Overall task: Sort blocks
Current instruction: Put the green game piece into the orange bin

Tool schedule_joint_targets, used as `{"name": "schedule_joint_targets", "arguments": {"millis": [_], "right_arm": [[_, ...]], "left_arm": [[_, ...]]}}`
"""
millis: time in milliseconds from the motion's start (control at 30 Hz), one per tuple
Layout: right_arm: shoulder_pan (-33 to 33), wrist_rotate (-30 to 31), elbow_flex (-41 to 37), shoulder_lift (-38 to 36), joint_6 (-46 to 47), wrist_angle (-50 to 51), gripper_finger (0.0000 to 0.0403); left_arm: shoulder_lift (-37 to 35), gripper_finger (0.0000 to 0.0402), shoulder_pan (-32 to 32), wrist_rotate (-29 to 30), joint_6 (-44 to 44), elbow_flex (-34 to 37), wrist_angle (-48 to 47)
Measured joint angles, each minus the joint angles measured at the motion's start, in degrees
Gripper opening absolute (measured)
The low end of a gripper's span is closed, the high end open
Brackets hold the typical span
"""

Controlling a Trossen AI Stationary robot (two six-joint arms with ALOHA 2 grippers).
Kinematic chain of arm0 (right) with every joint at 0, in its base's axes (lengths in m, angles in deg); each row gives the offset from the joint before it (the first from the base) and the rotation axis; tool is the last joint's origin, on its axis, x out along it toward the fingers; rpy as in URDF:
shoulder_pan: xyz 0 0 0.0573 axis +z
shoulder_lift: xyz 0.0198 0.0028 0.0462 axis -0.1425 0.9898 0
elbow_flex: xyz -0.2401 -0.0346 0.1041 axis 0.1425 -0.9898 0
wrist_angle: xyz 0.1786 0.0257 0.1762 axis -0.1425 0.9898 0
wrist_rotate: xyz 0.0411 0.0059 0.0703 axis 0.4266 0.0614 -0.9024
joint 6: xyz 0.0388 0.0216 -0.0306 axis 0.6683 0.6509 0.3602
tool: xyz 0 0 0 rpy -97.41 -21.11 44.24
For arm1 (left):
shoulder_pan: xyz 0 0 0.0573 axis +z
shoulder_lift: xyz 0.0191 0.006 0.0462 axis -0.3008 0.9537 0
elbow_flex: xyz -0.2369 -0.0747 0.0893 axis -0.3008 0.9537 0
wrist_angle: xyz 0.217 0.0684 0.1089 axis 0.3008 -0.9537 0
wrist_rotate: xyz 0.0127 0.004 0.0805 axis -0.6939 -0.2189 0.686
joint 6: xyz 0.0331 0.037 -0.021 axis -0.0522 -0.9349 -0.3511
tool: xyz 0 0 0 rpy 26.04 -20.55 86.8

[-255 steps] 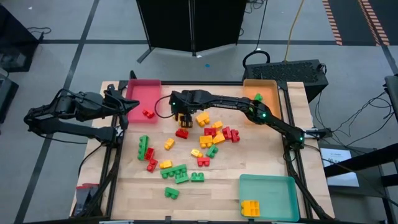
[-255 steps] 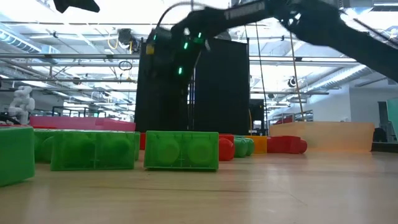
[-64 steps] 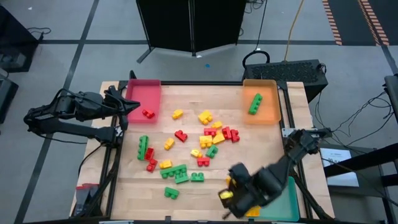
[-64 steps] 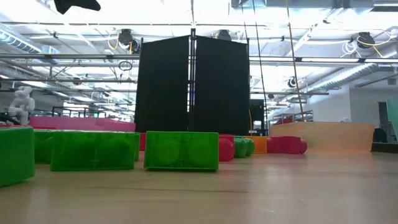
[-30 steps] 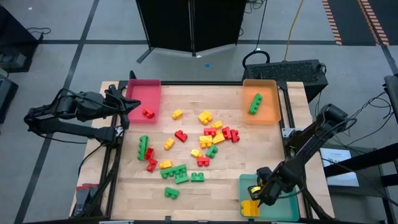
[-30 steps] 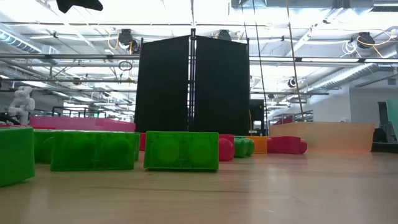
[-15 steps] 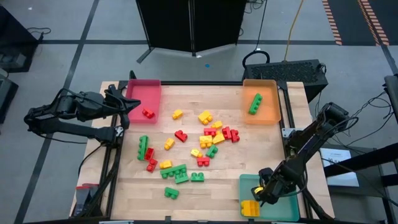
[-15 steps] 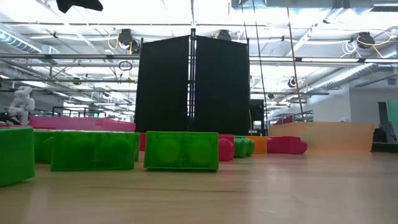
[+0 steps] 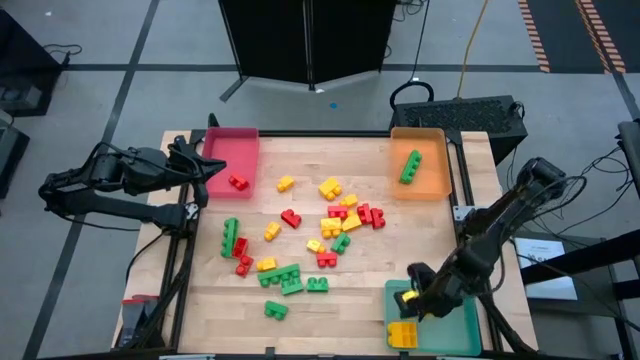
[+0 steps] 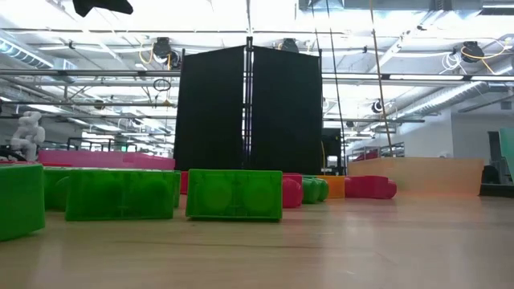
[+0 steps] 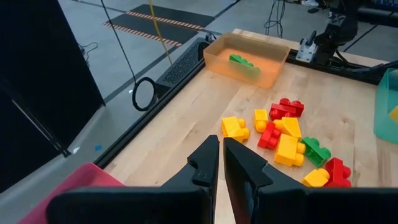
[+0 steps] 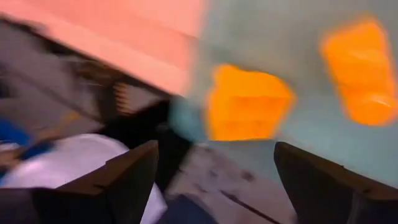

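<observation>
Red, yellow and green blocks [image 9: 330,225] lie scattered on the middle of the wooden table; green ones fill the front of the low view [image 10: 233,194]. My right gripper [image 9: 408,300] hangs open over the teal tray [image 9: 455,305] at the near right. Past its spread fingers [image 12: 214,149], two yellow blocks [image 12: 249,102] lie on the tray floor; one shows from above [image 9: 402,334]. My left gripper [image 9: 207,165] is shut and empty [image 11: 221,155] by the red tray [image 9: 235,150], which holds a red block [image 9: 238,182].
An orange tray [image 9: 420,140] at the far right holds a green block [image 9: 410,167]. A black frame runs along the table's edges [image 9: 460,210]. Bare wood lies between the block pile and the teal tray [image 9: 360,300].
My right gripper has moved from over the middle of the table to above the teal tray. The blocks on the table have kept their places.
</observation>
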Motion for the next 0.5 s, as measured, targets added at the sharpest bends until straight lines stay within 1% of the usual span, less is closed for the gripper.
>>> {"name": "schedule_joint_targets", "arguments": {"millis": [67, 133, 200, 233, 267, 367, 500], "right_arm": [[-2.19, 4.69, 2.61, -2.12, -2.66, 1.43, 0.0314], [-4.9, 11.73, 5.56, -3.53, -7.46, 3.25, 0.0314], [-8.61, 18.58, 8.45, -3.82, -15.22, 4.03, 0.0313], [-10.92, 20.48, 9.75, -3.69, -20.11, 3.88, 0.0313], [-13.5, 21.31, 11.05, -3.11, -24.75, 3.86, 0.0313], [-21.46, 21.02, 14.41, -0.02, -38.67, 3.62, 0.0313], [-30.77, 13.88, 19.2, 7.57, -55.72, 2.28, 0.0313]], "left_arm": [[0.0, 0.0031, 0.0, 0.0, 0.0, 0.0, 0.0], [0.0, 0.0031, 0.01, -0.02, 0.0, 0.0, 0.0], [0.0, 0.0031, 0.01, -0.02, 0.0, -0.01, -0.01], [0.0, 0.0031, 0.02, -0.02, -0.02, 0.0, -0.02], [0.0, 0.0031, 0.0, -0.02, 0.0, 0.0, -0.02], [0.0, 0.0031, 0.01, -0.02, -0.04, 0.0, -0.02], [0.0, 0.0031, 0.0, -0.02, -0.04, 0.0, -0.02]]}}
